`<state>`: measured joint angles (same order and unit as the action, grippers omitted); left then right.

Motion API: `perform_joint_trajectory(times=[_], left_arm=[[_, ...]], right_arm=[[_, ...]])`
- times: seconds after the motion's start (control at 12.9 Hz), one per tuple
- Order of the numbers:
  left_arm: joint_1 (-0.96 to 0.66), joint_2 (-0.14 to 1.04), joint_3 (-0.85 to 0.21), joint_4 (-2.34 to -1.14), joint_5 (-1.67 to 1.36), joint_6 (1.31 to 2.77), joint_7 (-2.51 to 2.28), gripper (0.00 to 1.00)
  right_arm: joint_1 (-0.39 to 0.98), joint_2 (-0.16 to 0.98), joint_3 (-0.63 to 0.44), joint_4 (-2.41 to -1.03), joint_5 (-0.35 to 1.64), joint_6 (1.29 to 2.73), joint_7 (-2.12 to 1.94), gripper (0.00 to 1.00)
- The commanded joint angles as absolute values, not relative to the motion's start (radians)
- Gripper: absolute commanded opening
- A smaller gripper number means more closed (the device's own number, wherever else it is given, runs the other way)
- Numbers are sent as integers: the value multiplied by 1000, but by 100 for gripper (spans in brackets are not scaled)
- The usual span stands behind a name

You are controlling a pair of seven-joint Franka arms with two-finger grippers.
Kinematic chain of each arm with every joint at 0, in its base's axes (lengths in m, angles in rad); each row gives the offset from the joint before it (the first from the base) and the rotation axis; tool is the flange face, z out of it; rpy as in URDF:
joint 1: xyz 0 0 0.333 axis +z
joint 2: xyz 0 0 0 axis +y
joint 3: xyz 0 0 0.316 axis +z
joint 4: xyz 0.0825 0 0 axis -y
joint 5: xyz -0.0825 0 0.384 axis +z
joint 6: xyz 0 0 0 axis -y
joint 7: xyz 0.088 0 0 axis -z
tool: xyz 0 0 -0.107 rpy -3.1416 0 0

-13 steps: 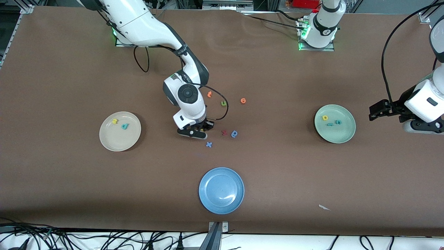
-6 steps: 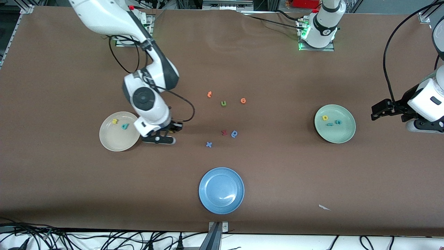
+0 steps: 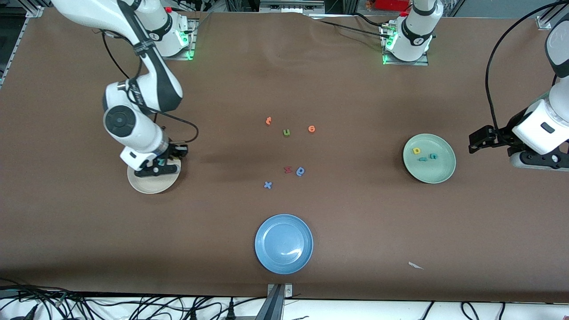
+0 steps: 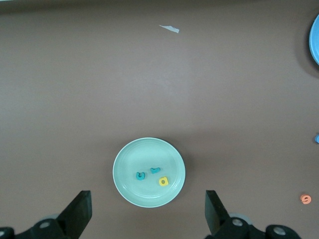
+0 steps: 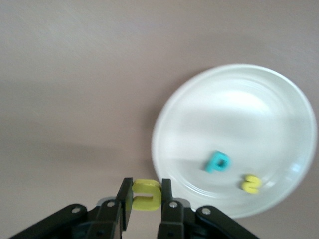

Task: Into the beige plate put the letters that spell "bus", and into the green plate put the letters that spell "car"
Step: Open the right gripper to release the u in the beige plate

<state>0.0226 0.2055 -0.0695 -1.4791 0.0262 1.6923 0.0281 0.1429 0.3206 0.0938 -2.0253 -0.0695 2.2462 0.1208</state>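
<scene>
From the front, the right gripper [image 3: 156, 168] hangs over the round cream-beige plate [image 3: 149, 184] near the right arm's end of the brown tabletop [image 3: 355, 231], while the left gripper [image 3: 478, 140] waits beside the pale sage-green plate [image 3: 440, 174]. The left wrist view shows its fingers [image 4: 79, 211] wide apart above that green plate, which holds a teal c [image 4: 141, 176], a thin teal r [image 4: 155, 170] and a yellow a [image 4: 163, 181]. The right wrist view shows its fingers [image 5: 125, 199] clamped on a yellow foam u [image 5: 147, 194] at the beige plate's edge, a teal b [image 5: 218, 162] and yellow s [image 5: 250, 183] lying inside.

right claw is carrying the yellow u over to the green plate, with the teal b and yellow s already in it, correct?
Not quite: it is the beige plate, not the green one. The right wrist view shows the right claw shut on the yellow u at that plate's rim, with the teal b and yellow s lying in it.
</scene>
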Motion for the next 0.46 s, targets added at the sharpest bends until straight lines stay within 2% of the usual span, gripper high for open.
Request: perform_joint_trajectory(times=[0.0, 0.08, 0.15, 0.23, 0.39], left_arm=[[18, 202, -66, -1473, 11, 1687, 51, 100], [21, 204, -64, -1474, 11, 1689, 48, 100], [28, 203, -64, -1474, 2, 1689, 52, 100], [25, 204, -64, -1479, -5, 1689, 52, 100], [17, 225, -66, -1476, -5, 1690, 52, 100]], right_arm=[[66, 230, 114, -2124, -80, 2253, 2, 25], [63, 230, 106, -2128, -80, 2253, -14, 45], [60, 230, 104, -2128, -78, 2256, -14, 94], [58, 230, 104, -2128, -78, 2258, -14, 100], [57, 230, 104, -2126, -74, 2260, -14, 100]])
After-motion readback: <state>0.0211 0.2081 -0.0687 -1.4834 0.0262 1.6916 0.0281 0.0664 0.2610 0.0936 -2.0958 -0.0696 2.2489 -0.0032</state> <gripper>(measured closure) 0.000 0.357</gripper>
